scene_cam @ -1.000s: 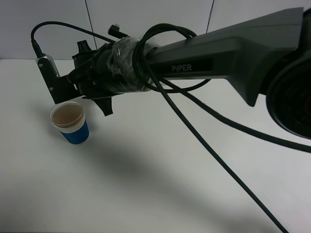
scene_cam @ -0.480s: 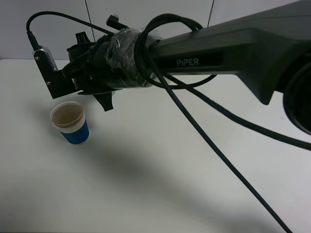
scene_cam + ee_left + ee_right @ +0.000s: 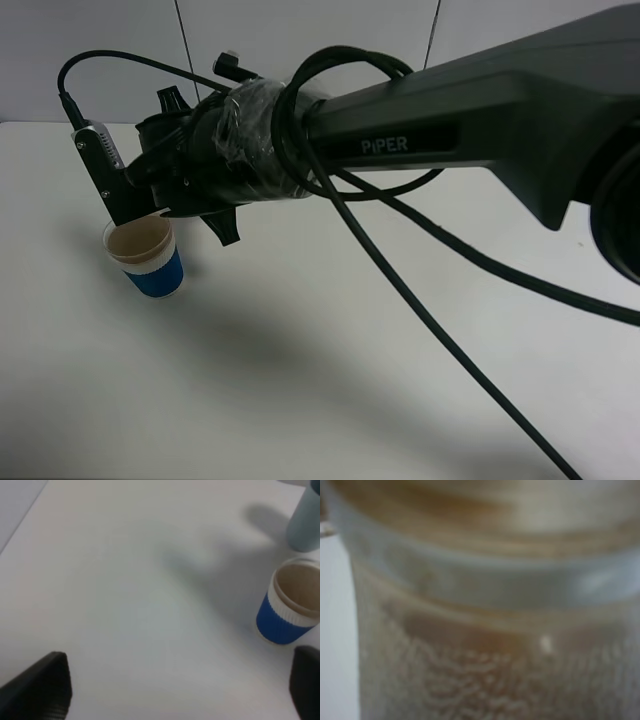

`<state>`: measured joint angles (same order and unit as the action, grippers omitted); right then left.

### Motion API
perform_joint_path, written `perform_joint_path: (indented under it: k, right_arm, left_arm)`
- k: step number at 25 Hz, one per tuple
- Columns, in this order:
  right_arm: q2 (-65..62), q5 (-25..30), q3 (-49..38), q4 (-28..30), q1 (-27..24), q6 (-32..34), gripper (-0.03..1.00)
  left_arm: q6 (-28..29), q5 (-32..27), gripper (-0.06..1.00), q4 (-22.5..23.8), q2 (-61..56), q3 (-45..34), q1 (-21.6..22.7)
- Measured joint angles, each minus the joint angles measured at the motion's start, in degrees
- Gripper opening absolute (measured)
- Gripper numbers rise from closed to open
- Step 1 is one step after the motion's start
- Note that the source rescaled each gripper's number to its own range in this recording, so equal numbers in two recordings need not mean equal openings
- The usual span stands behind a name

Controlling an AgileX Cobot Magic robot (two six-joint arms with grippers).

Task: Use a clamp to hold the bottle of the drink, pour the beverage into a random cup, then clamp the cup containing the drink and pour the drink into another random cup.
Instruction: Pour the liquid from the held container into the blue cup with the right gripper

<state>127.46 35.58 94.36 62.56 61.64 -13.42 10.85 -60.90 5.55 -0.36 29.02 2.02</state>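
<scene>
The cup containing the drink (image 3: 147, 257) has a blue sleeve and a white band and stands upright at the table's left, with brown beverage (image 3: 138, 240) inside. The clamp arm's black-wrapped wrist (image 3: 235, 140) hangs above and just behind it, hiding most of the fingers. In the left wrist view the clamp (image 3: 172, 685) is open and empty, and the blue cup (image 3: 287, 607) stands by the right-hand one of its two black fingertips (image 3: 306, 680). A blurred translucent vessel (image 3: 480, 585) with brown liquid fills the right wrist view. I cannot tell whether it is the bottle.
A pale teal cup (image 3: 306, 522) stands just beyond the blue cup, cut by the frame edge. Black cables (image 3: 430, 300) droop from the arm over the white table (image 3: 330, 400). A grey wall (image 3: 100, 50) closes the back.
The clamp arm lifted slightly, then came back down, and its wrist camera bracket now overlaps the blue cup's rim. The cup has not moved and the jaws kept the same gap.
</scene>
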Motion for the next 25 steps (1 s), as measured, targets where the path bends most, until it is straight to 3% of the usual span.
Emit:
perform_joint_path:
  k: [25]
  right_arm:
    - [-0.04,0.77,0.0,7.48,1.47,-0.88,0.01]
  left_arm:
    - [0.0,0.0,0.62,0.0,0.0,0.0,0.0]
